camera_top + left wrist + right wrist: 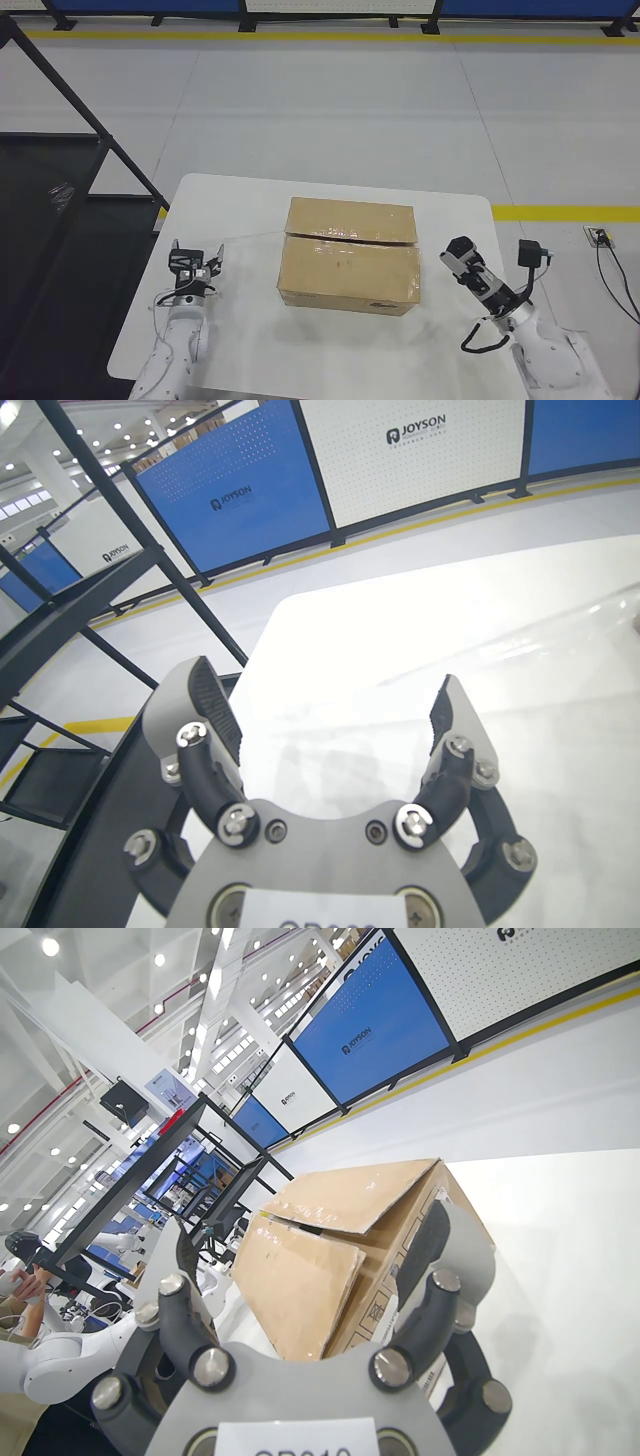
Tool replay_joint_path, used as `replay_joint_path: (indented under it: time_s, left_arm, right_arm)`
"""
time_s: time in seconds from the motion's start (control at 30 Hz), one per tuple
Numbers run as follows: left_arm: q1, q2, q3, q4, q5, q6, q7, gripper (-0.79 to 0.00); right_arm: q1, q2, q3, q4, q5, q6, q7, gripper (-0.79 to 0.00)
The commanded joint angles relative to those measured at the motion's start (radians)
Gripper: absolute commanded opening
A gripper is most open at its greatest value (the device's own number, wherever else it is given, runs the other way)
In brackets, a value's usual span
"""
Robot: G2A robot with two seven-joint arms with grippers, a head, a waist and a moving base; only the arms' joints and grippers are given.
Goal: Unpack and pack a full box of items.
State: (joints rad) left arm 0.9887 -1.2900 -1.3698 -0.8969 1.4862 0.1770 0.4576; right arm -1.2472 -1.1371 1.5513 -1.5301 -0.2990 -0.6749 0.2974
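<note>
Seeing cardboard box (349,255) mid-worktop (240,215), top flaps folded down, seam gaping slightly, one flap edge lifted. We note left pincer (324,672) spread wide, empty, over bare worktop on box's left side, well apart from it. Right pincer (308,1223) also spread wide, gripping nothing, near box's right end, pointed at it, not touching.

Closed cardboard box (349,257), mid-table

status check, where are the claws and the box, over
Left claw open, empty, beside the brown cardboard box. Right claw open, empty, other side. Box flaps down, on white table. No obstacle seen.
</note>
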Motion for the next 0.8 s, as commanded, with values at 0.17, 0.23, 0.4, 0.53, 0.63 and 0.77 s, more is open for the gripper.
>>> replay_joint_path:
  time_s: [0.17, 0.23, 0.4, 0.53, 0.63, 0.77]
  left_arm:
    - [0.054, 0.014, -0.003, -0.04, 0.06, -0.096, -0.039, 0.0]
    - [0.054, 0.017, -0.003, -0.051, 0.071, -0.128, -0.052, 0.0]
    - [0.027, 0.018, 0.018, -0.069, 0.12, -0.154, -0.086, 0.0]
    - [0.028, 0.016, 0.021, -0.078, 0.114, -0.152, -0.082, 0.0]
    - [0.044, 0.02, 0.008, -0.08, 0.109, -0.172, -0.067, 0.0]
    - [0.082, 0.032, -0.016, -0.115, 0.128, -0.213, -0.052, 0.0]
  right_arm:
    - [0.004, 0.002, -0.003, 0.011, 0.002, 0.002, 0.002, 0.0]
    - [0.005, 0.002, -0.005, 0.013, 0.003, 0.003, 0.001, 0.0]
    - [0.007, 0.003, -0.011, 0.01, 0.004, 0.005, -0.001, 0.0]
    - [-0.008, 0.005, -0.002, 0.001, 0.002, -0.002, -0.006, 0.0]
    - [-0.018, 0.006, 0.003, -0.005, 0.003, -0.001, -0.01, 0.0]
    - [-0.014, 0.008, 0.004, -0.007, 0.006, 0.005, 0.009, 0.0]
